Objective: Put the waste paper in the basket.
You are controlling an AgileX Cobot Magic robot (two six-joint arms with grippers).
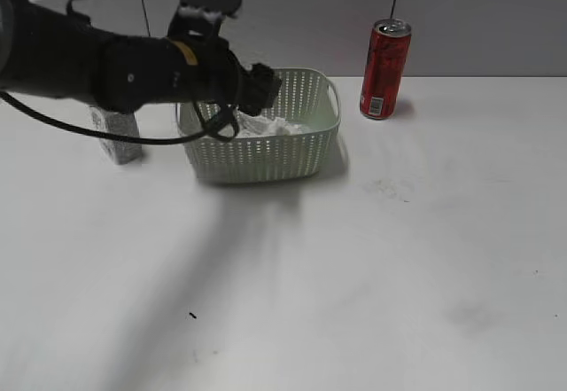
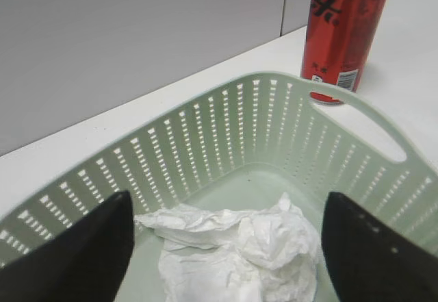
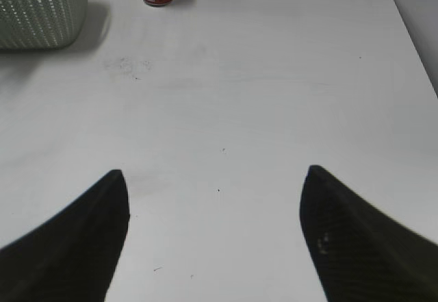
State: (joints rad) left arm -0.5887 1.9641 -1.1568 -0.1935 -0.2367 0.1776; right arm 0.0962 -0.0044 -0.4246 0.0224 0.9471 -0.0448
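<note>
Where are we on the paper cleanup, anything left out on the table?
Waste paper lies inside the basket. The left tool hangs open above it, holding nothing; the right tool is open over bare table. No loose paper shows in any view, though the wads in the basket cannot be counted.

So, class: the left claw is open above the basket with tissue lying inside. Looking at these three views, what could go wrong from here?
1. The left claw hangs just above the basket; pulling away sideways could catch the slotted wall and drag or tip the basket.
2. The waste paper lies below the open fingers; soft tissue might snag on one and lift back out.
3. The red can stands close behind the basket; a shoved basket might knock it over.
</note>
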